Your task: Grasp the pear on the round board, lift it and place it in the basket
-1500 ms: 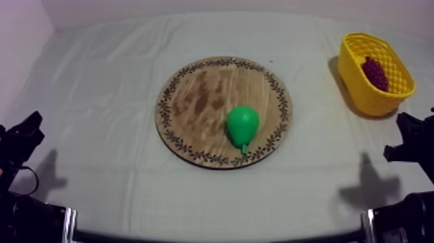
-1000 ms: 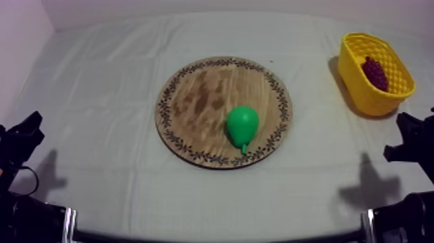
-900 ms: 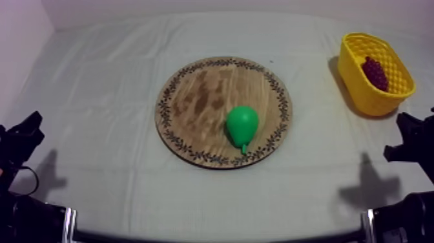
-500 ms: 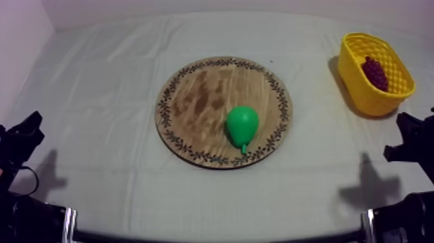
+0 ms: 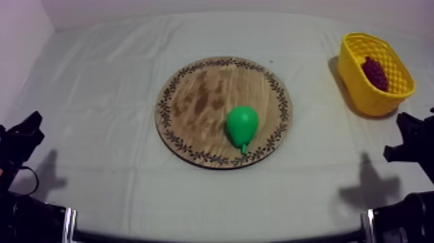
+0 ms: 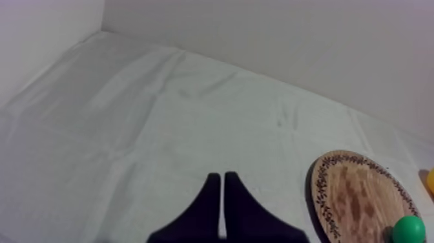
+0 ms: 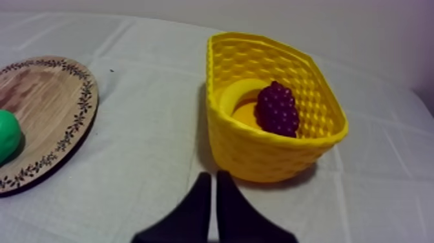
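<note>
A green pear (image 5: 243, 125) lies on the round wooden board (image 5: 194, 103), toward its front right rim, stem pointing to the table's front. The yellow basket (image 5: 361, 90) stands at the far right with a bunch of dark purple grapes (image 5: 375, 72) inside. My left gripper (image 5: 31, 126) hovers above the table at the left edge, far from the board. In the left wrist view its fingers (image 6: 222, 184) lie together as a narrow wedge over bare cloth. My right gripper (image 5: 405, 129) hovers above the table at the right, just in front of the basket (image 7: 271, 152), fingers (image 7: 212, 181) together, shut on nothing.
The board (image 6: 358, 200) and pear (image 6: 409, 229) lie to the right of my left gripper. The pear (image 7: 6, 134) on the board (image 7: 45, 97) lies left of the basket, with grapes (image 7: 276, 108) inside it. Walls border the table's far and left sides.
</note>
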Controlling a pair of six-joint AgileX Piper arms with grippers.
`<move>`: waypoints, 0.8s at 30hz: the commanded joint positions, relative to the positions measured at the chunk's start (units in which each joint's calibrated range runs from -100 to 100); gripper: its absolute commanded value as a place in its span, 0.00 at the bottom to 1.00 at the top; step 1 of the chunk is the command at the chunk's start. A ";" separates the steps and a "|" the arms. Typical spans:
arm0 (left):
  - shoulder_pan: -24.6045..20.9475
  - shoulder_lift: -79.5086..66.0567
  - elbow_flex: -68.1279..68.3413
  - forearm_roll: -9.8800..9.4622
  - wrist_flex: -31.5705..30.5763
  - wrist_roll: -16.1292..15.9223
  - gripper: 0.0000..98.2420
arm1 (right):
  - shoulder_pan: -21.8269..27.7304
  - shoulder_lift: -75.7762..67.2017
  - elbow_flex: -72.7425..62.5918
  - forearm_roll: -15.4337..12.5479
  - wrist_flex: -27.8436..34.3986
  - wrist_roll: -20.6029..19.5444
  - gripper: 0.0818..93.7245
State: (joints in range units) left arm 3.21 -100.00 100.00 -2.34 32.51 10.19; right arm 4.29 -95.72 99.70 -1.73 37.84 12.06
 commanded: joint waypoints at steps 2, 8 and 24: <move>0.02 0.00 0.00 0.02 -0.01 -0.01 0.00 | -0.11 -0.04 -0.14 -0.88 -1.35 0.88 0.01; 0.02 0.00 0.00 0.02 -0.01 -0.01 0.00 | -4.44 3.89 -5.04 0.10 -2.65 2.23 0.01; 0.02 0.00 0.00 0.02 -0.01 -0.01 0.00 | -27.52 44.95 -60.55 9.56 23.76 -8.69 0.01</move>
State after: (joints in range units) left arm 3.21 -100.00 100.00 -2.34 32.51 10.19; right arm -18.82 -60.05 53.62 7.00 57.59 5.01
